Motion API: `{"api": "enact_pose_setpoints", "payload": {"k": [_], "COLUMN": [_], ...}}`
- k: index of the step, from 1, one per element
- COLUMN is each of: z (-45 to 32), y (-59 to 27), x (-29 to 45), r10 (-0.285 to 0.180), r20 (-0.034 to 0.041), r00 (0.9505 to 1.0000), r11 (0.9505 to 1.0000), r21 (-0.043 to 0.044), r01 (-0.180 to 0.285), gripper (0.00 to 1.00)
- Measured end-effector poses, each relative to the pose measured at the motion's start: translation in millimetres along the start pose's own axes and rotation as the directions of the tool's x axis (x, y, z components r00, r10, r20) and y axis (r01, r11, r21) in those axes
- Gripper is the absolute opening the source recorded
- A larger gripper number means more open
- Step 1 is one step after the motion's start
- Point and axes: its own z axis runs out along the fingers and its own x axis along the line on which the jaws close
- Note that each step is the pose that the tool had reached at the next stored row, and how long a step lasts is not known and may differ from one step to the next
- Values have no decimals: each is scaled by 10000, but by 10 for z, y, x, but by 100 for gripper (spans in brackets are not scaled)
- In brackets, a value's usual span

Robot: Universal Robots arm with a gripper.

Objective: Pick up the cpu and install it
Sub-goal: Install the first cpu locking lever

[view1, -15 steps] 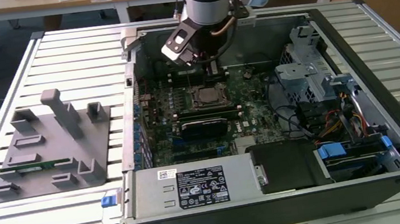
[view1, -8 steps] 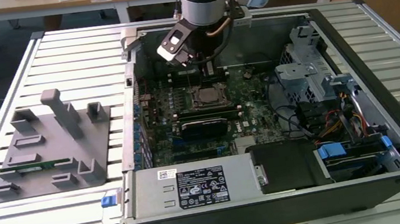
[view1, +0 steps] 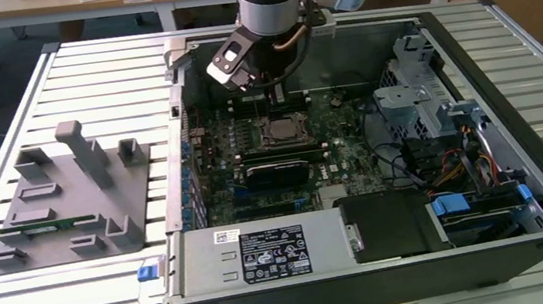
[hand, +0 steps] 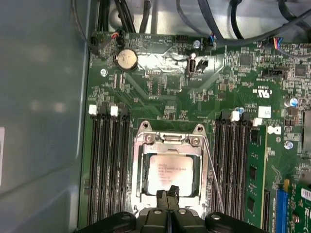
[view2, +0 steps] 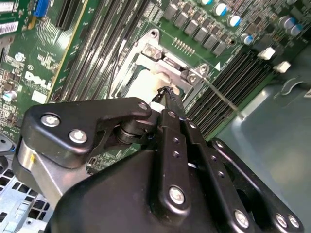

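Observation:
The cpu [hand: 170, 174] lies flat inside the square metal socket frame [hand: 170, 139] on the green motherboard [hand: 165, 92], silvery top up. In the exterior view the cpu [view1: 280, 129] sits mid-board inside the open computer case [view1: 465, 42]. My gripper [hand: 168, 195] hovers just above one edge of the chip with its two black fingers pressed together and nothing between them. In the second wrist view the gripper [view2: 167, 91] ends over the cpu [view2: 142, 86], whose pale top shows beyond the fingertips. The arm comes down from above the case's far wall.
Black memory slots [hand: 109, 165] flank the socket on both sides. A thin metal lever [hand: 214, 174] runs beside the frame. A drive cage [view1: 420, 95] and cables stand at the exterior view's right. A grey fixture block [view1: 70, 200] holding a green memory stick [view1: 47, 224] lies at its left.

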Motion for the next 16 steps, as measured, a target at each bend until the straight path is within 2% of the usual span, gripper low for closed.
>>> {"api": "enact_pose_setpoints", "payload": {"k": [5, 12, 14, 16], "z": [-1, -308, -332, -332], "y": [-72, -77, -78, -78], "x": [3, 5, 6, 6], "r10": [1, 0, -101, -439], "r20": [0, 1, 16, 11], "r00": [10000, 10000, 9999, 9990], "r11": [10000, 10000, 9999, 9990], "r21": [-2, -4, -3, -2], "r01": [-1, 0, 101, 439], "gripper": [11, 11, 11, 11]}}
